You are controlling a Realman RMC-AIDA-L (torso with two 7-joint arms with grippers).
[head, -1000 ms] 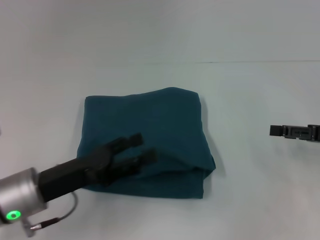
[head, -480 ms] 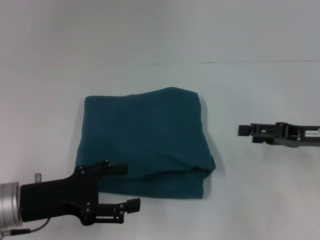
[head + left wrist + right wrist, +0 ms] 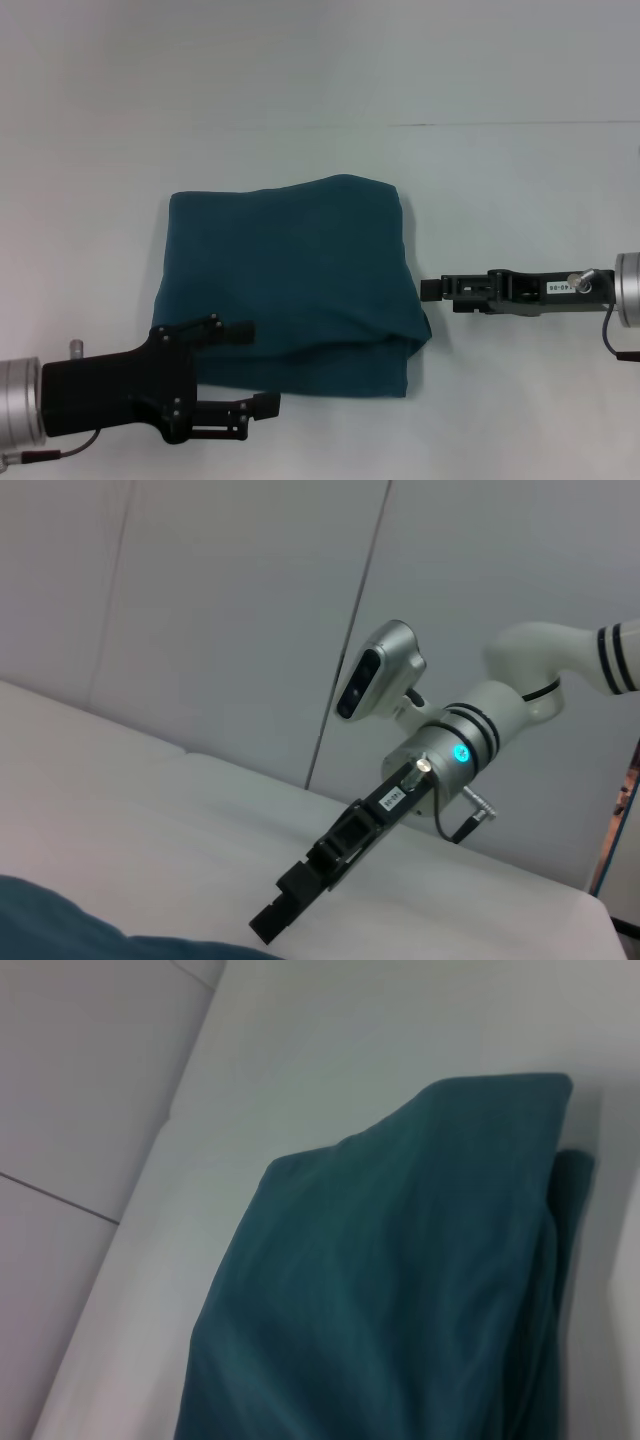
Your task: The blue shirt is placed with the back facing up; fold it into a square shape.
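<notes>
The blue shirt (image 3: 290, 275) lies folded into a rough square in the middle of the white table, plain side up, with a thicker fold along its near right edge. My left gripper (image 3: 254, 368) is open and empty at the shirt's near left corner; its upper finger (image 3: 236, 330) is over the shirt's edge and the other is over the table. My right gripper (image 3: 434, 290) is level with the shirt's right edge, just beside it, seen edge-on. The shirt also fills part of the right wrist view (image 3: 400, 1290). The left wrist view shows a strip of the shirt (image 3: 50, 930) and my right gripper (image 3: 272, 920).
The white table (image 3: 300, 80) extends on all sides of the shirt, with a thin seam line (image 3: 500, 124) across its far part. A pale wall shows behind the right arm in the left wrist view (image 3: 200, 600).
My left gripper pulled back from over the shirt to its near left corner and turned. My right gripper moved left, from the table's right side up to the shirt's right edge.
</notes>
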